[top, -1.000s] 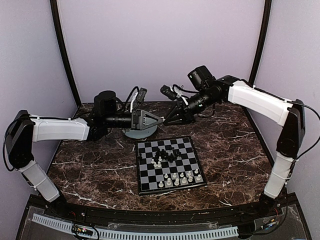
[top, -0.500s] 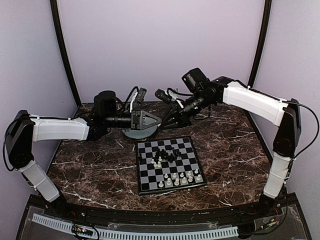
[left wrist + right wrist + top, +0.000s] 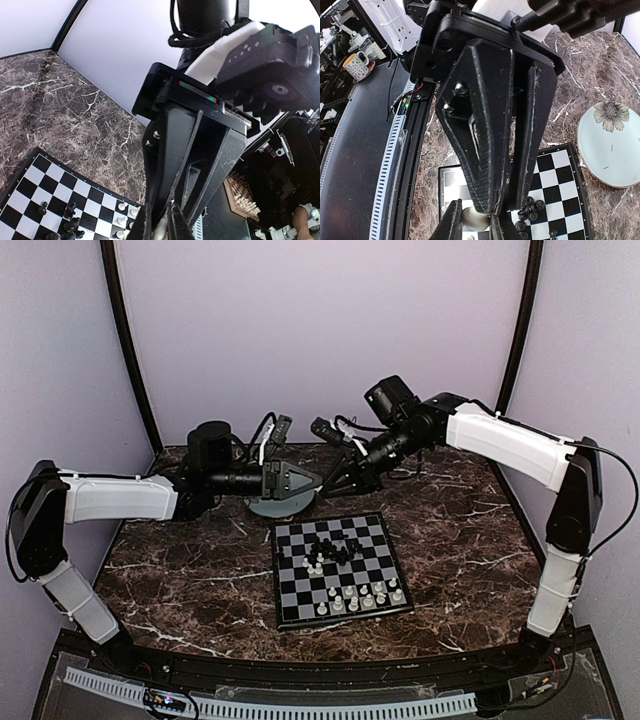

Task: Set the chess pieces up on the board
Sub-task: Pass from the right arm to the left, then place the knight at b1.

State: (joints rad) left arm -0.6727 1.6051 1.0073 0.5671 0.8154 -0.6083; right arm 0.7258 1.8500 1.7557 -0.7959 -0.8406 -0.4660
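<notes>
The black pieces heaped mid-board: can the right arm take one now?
Probably not yet: the right gripper is closed on a white piece beyond the board, though nothing seems to block the black pieces.

Both arms stretched inward, tips meeting.
The left gripper (image 3: 316, 480) and right gripper (image 3: 334, 481) both pinch one pale chess piece (image 3: 472, 218).
</notes>
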